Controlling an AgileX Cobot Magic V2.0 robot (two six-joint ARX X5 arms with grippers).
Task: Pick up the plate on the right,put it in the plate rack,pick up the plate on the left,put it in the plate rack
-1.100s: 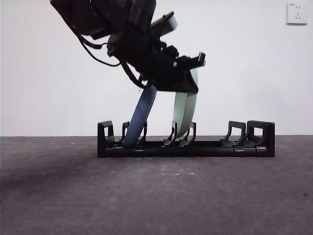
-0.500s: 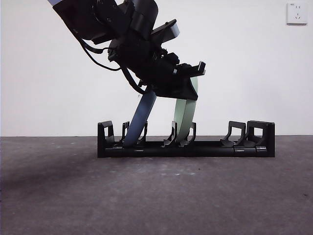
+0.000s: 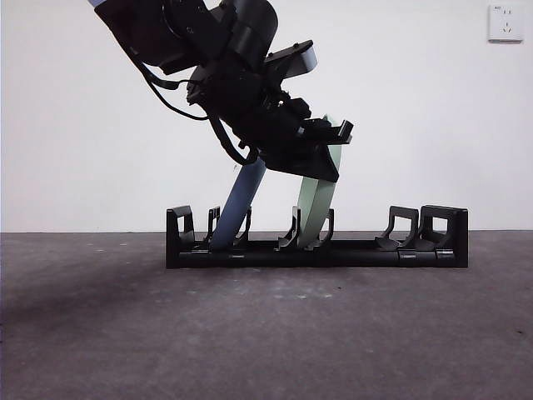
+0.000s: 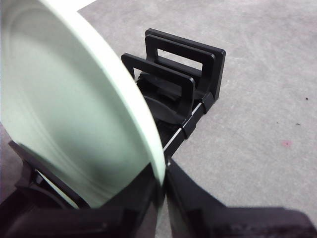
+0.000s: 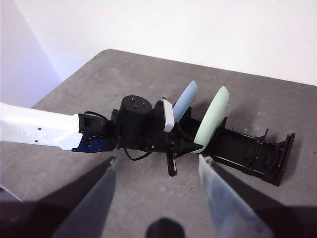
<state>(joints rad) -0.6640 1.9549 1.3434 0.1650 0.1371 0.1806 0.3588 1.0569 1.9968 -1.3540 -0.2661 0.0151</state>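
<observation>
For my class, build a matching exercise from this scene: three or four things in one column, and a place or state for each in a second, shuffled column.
Things:
1. blue plate
2. green plate
3. left claw
4. right claw

States:
A. open, holding nothing, raised above the table
B. shut on a plate's rim
C. leaning in a slot near the left end of the plate rack
D. in a middle slot, gripped at the top

Pairs: 1-C, 2-D, 3-B, 4-A

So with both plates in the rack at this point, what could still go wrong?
The left gripper is shut on the rim of the green plate, which leans in a middle slot of the plate rack. Pulling away before the jaws open could drag it out or tip the rack. The blue plate leans close under the arm and might get bumped. The right gripper waits open, well clear.
</observation>
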